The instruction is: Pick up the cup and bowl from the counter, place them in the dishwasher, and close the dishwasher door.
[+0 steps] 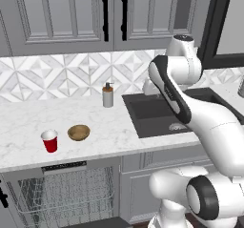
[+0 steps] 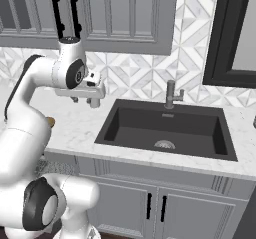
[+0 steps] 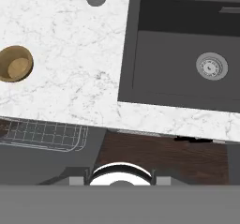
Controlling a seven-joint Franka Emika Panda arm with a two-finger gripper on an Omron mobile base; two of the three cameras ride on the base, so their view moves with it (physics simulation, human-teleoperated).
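Observation:
The red cup (image 1: 50, 141) stands upright on the white marble counter (image 1: 24, 119) at the left, with the tan bowl (image 1: 78, 132) just to its right. The bowl (image 3: 15, 63) also lies at the left edge of the hand view. Below them the dishwasher (image 1: 64, 167) is open, with its wire rack (image 1: 66, 193) showing and the dishwasher door (image 1: 97, 223) dropped down. My gripper (image 2: 92, 102) hangs above the counter between the bowl and the sink, well right of both objects, pointing down. Its tips stand apart with nothing between them.
A grey soap dispenser (image 1: 108, 96) stands at the back of the counter near the dark sink (image 1: 157, 112). A faucet (image 2: 171, 95) rises behind the sink (image 2: 165, 128). Upper cabinets with black handles hang over the counter. Grey base cabinets sit under the sink.

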